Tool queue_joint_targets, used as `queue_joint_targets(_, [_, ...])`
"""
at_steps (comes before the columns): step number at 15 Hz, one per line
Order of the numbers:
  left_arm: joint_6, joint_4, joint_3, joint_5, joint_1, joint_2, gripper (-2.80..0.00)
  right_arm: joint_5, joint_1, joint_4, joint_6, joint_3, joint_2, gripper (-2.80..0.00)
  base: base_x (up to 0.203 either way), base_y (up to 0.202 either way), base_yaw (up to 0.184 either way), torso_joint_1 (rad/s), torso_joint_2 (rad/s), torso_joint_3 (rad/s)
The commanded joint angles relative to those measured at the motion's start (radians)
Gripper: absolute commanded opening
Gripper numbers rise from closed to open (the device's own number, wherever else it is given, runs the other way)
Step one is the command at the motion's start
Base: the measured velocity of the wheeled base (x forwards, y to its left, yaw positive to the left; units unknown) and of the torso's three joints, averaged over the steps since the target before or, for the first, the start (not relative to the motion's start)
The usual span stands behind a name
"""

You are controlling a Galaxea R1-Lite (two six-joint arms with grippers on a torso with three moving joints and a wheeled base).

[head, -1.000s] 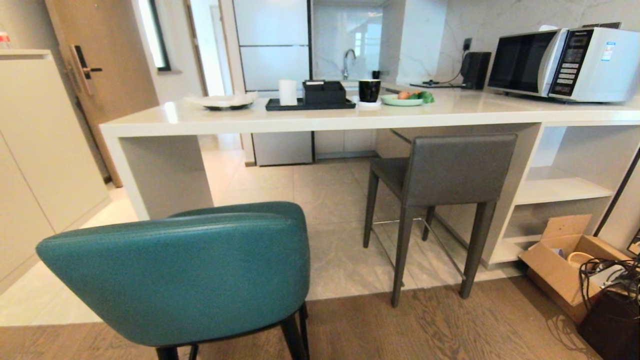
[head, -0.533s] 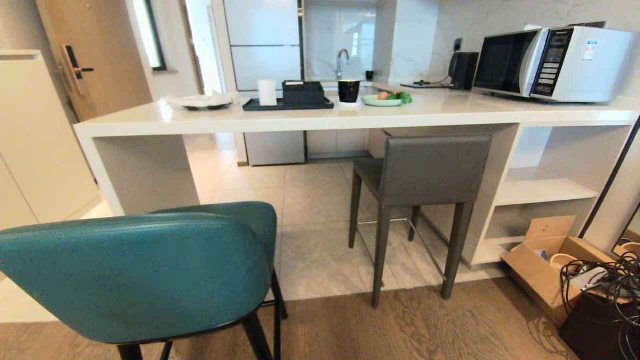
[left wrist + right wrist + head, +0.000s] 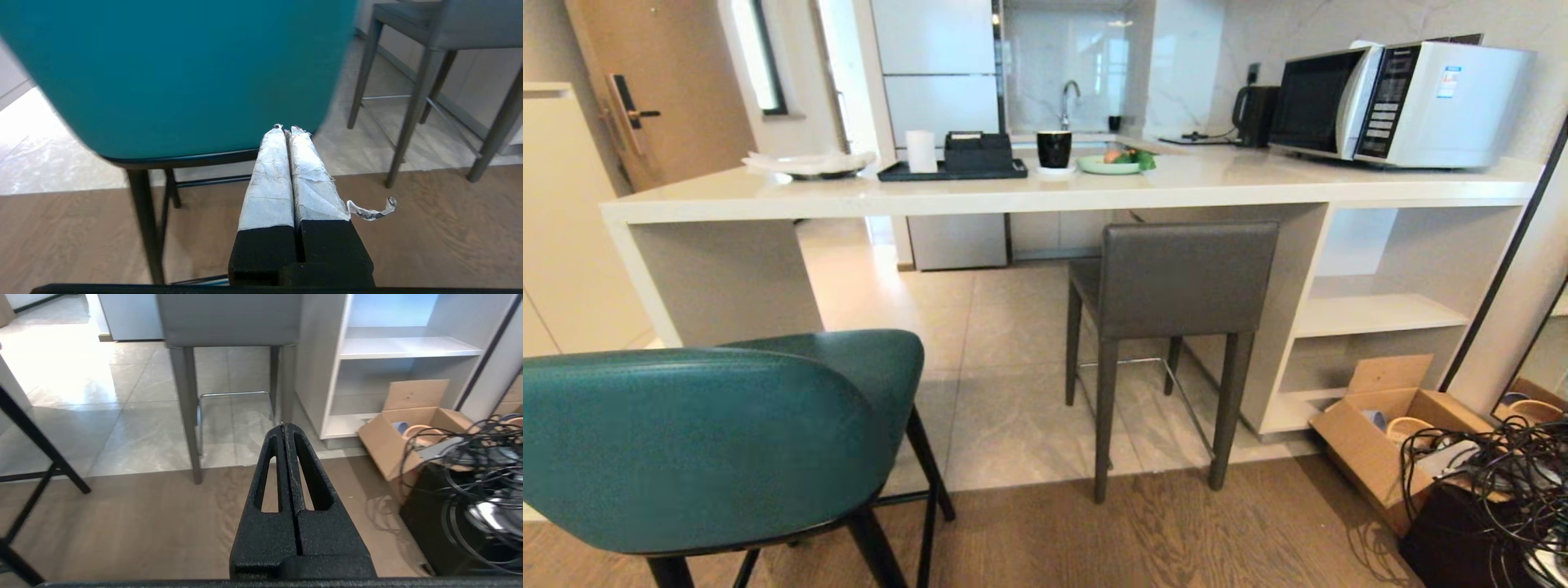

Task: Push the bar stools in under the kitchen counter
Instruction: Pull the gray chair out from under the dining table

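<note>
The long, glossy off-white stone-look bench (image 3: 1062, 192), with its slab side panel and open white shelf cubbies, stood across the far side of the scene. Nearest the robot, at its left, was the teal padded stool with a curved back and thin black splayed legs (image 3: 703, 445), well out from the bench on the edge between wood floor and pale tile. The grey leather stool with a square back and straight grey legs (image 3: 1172, 282) sat further off, its seat partly beneath the bench top beside the cubbies but its rear legs out on the wood floor (so neither stool looked properly tucked in).

The left gripper (image 3: 286, 132), wrapped in pale tape, hung just behind the lower edge of the teal back, its jaws clenched on nothing; whether it touched the upholstery could not be told. The right gripper (image 3: 285, 426), plain black, pointed toward the grey stool's legs from some way back, its jaws likewise pressed together and empty.

This read as the approach stage, with no push begun. The next move probably called for squaring up to one stool's back and pressing it straight forward, low enough not to tip it.
</note>
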Motion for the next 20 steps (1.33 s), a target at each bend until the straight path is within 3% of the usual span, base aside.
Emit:
queue_joint_targets(1, [0.000,0.000,0.000,0.000,0.000,0.001,-2.80,0.000,0.000,0.001,-0.001,0.000,0.000,-2.80,0.000,-0.192,0.000,0.000,0.00,0.000])
queue_joint_targets(20, [-0.004,-0.008,0.002,0.002,0.000,0.001,-2.80,0.000,0.000,0.001,-0.001,0.000,0.000,-2.80,0.000,-0.194,0.001,0.002,0.00,0.002])
